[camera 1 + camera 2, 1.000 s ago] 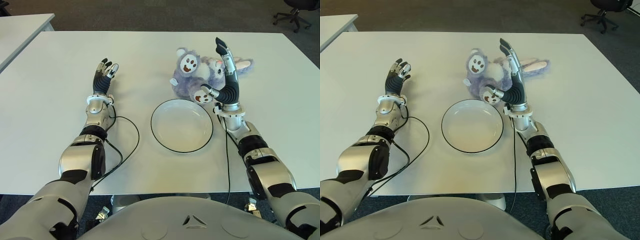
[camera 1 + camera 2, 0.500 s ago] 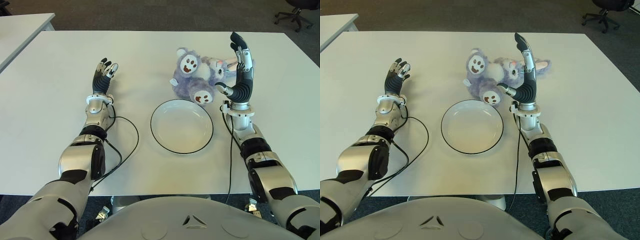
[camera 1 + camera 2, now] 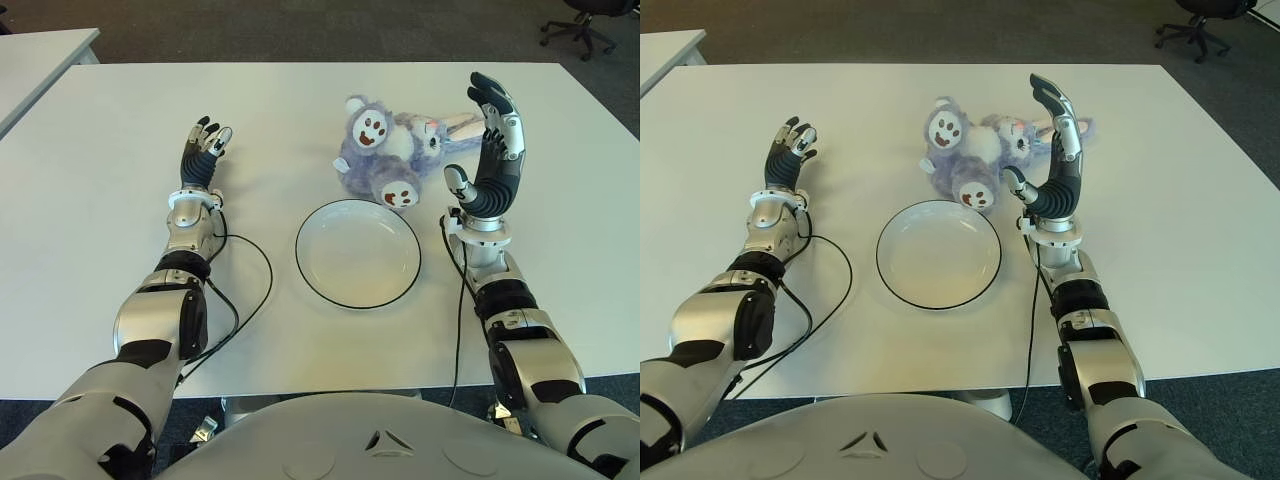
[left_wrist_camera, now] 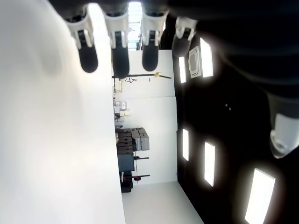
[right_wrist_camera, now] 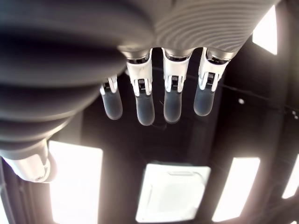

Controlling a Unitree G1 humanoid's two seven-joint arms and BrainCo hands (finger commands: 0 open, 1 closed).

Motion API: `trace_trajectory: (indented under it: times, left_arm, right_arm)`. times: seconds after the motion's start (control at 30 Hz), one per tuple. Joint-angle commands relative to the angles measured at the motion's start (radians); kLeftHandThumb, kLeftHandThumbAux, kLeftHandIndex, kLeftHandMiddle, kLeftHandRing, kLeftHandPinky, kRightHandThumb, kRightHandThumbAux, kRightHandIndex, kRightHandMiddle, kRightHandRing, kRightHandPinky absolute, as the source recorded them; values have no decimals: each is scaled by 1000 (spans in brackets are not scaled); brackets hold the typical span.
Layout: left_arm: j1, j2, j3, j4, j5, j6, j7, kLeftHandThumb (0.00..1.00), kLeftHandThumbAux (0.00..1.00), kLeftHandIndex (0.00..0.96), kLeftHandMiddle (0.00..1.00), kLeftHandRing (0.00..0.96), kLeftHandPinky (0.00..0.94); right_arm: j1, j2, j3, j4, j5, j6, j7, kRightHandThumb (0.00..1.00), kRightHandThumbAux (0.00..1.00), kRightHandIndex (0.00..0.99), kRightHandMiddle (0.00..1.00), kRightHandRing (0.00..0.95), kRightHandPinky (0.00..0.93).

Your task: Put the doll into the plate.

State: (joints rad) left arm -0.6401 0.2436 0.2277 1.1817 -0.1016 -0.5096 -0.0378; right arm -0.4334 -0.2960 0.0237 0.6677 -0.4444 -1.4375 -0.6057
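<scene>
The fluffy lilac plush doll (image 3: 395, 155) lies on the white table (image 3: 300, 100), just beyond the far rim of the round white plate with a thin black edge (image 3: 358, 252) — not in it. The right hand (image 3: 490, 160) stands raised beside the plate's right side, close to the doll, fingers spread and holding nothing. The left hand (image 3: 203, 155) shows well left of the plate — fingers relaxed, empty.

White table (image 3: 120, 120), black office chair (image 3: 585, 22) on dark floor (image 3: 300, 25).
</scene>
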Motion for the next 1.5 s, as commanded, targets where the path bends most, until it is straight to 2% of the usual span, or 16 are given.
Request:
trace_trajectory:
  times: [0.03, 0.27, 0.33, 0.77, 0.93, 1.13, 1.23, 1.3, 1.5]
  left_arm:
    - [102, -21, 11, 66, -7, 62, -32, 0, 471, 3, 142, 165, 187]
    - [97, -18, 9, 67, -5, 70, -27, 0, 473, 0, 148, 167, 166]
    - [97, -18, 8, 67, -4, 70, -25, 0, 475, 0, 148, 167, 190]
    - [98, -18, 9, 65, -5, 65, -25, 0, 471, 9, 150, 178, 205]
    - [98, -19, 9, 64, -5, 63, -22, 0, 469, 7, 144, 171, 177]
    - [98, -19, 10, 64, -7, 64, -23, 0, 468, 7, 148, 171, 167]
    - [97, -21, 11, 63, -8, 64, -24, 0, 471, 7, 151, 176, 202]
    - [98, -21, 10, 62, -8, 63, -24, 0, 470, 7, 150, 177, 194]
    - [97, -24, 9, 60, -7, 62, -24, 0, 466, 10, 146, 166, 142]
  right_arm:
    - [349, 261, -45, 188, -11, -80, -52, 410, 500, 147, 174, 134, 138]
    - [354, 279, -71, 207, -39, -107, -47, 439, 434, 129, 136, 102, 100]
    - [352, 280, -74, 213, -44, -114, -43, 453, 414, 121, 121, 90, 104]
    - [350, 299, -87, 284, -96, -147, -42, 505, 431, 127, 116, 93, 131]
    - [371, 260, -80, 346, -227, -62, -139, 486, 424, 102, 111, 89, 118]
    - [366, 210, -30, 315, -366, 43, -269, 455, 417, 68, 101, 92, 113]
    - [355, 182, 5, 301, -426, 101, -331, 388, 419, 61, 96, 90, 97]
    - [351, 170, 28, 302, -446, 131, -352, 359, 421, 63, 97, 90, 91]
    - [331, 140, 85, 338, -442, 226, -316, 294, 416, 71, 95, 75, 48]
